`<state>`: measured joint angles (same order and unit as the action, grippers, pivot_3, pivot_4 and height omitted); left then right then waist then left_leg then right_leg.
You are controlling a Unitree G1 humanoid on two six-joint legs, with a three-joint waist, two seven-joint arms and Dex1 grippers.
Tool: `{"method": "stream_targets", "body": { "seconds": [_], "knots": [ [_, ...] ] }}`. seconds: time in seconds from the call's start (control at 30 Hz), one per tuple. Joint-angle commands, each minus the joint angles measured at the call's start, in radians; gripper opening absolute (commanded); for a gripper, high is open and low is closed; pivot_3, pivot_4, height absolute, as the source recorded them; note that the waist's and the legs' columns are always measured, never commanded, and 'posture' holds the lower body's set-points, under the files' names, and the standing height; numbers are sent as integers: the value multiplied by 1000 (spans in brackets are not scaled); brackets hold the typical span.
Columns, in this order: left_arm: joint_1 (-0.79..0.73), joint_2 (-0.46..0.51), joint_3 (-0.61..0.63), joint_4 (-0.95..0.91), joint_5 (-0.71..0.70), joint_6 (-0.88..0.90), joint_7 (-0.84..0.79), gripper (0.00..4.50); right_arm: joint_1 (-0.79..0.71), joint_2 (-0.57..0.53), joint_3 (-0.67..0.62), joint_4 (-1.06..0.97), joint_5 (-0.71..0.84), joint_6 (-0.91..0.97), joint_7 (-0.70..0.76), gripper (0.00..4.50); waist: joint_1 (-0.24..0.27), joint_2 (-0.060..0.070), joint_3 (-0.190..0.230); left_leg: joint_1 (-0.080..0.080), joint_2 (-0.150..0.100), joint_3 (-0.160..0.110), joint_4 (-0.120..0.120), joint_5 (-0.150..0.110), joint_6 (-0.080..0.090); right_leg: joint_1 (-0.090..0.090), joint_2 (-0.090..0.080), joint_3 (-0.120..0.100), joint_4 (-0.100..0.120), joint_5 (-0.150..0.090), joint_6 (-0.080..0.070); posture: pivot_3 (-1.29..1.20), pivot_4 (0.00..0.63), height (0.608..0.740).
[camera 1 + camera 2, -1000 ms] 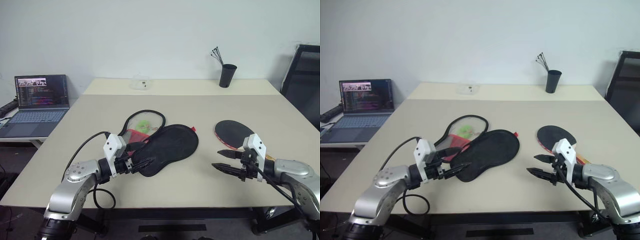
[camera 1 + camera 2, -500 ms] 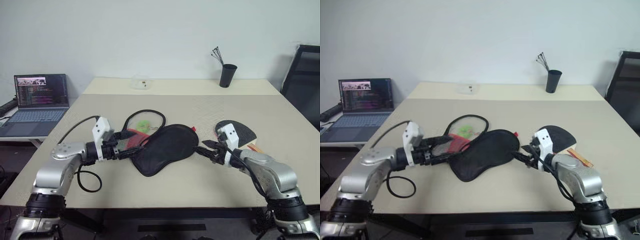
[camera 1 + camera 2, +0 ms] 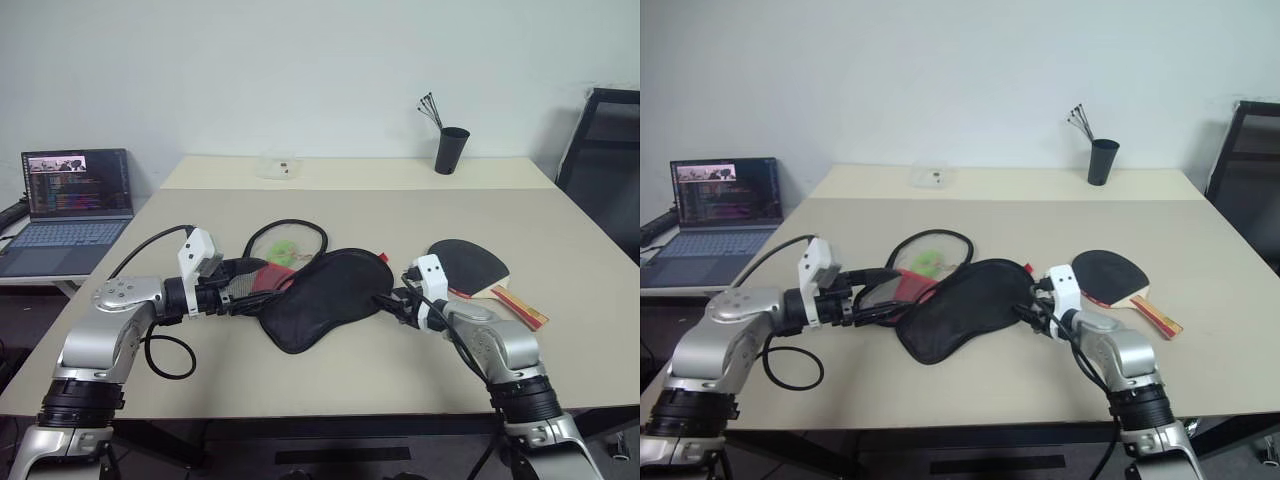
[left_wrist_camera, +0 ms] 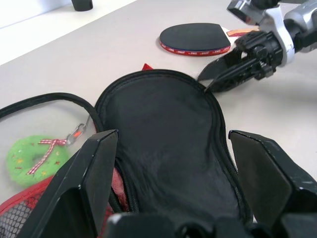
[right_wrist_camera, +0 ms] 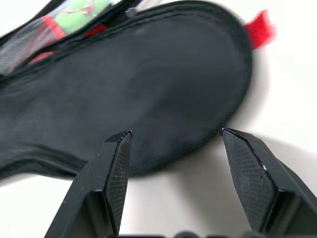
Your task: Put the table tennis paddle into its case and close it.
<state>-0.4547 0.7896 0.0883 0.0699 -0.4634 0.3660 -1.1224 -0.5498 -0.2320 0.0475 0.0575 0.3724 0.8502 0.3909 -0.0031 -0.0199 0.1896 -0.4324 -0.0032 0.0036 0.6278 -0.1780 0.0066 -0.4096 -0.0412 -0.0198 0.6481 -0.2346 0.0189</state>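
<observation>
Left tool [image 3: 248, 292], open, has shifted to the case [image 3: 325, 300] handle end. The case lies mid-counter, unzipped. Right tool [image 3: 388, 303], open, has advanced to its rim. Paddle [image 3: 470, 266] lies beside, not yet inserted.

Laptop [image 3: 68, 205] cut at frame's left edge; small item in clear container [image 3: 277, 166] at upper centre indistinct.

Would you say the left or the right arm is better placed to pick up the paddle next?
Probably the right: the right gripper is open beside the case, with the paddle lying on its side; the left gripper is across the case.
</observation>
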Motion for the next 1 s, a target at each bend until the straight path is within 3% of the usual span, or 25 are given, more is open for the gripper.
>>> {"method": "stream_targets", "body": {
  "seconds": [0.03,0.47,0.57,0.63,1.0],
  "knots": [
    [-3,22,37,-38,-3,-6,1,3892,-37,28,25,15,-17,-11,-2,3115,0,0,0,0,0,0,0,0,0,0,0,0,0,0,0,0,150,740],
    [31,24,53,-61,-3,-11,5,3892,-10,-13,21,-77,-48,-22,22,3115,-1,0,0,0,1,0,0,0,0,-1,0,1,0,-2,-4,0,150,740],
    [31,21,51,-57,-1,-15,4,3892,13,-23,10,-113,-49,-18,14,3755,-1,0,0,0,1,1,0,0,0,-1,0,1,0,-2,-4,0,150,740],
    [26,17,45,-49,2,-18,2,3892,24,-13,4,-127,-46,1,1,4412,-1,0,0,0,1,1,-1,0,0,-1,0,1,0,-2,-4,0,150,740],
    [-8,8,25,-18,13,-34,-30,3892,13,93,-42,-7,-65,32,-123,4464,-2,-1,-1,0,1,1,0,0,0,-1,1,2,0,-2,-4,0,150,740]
  ]
}}
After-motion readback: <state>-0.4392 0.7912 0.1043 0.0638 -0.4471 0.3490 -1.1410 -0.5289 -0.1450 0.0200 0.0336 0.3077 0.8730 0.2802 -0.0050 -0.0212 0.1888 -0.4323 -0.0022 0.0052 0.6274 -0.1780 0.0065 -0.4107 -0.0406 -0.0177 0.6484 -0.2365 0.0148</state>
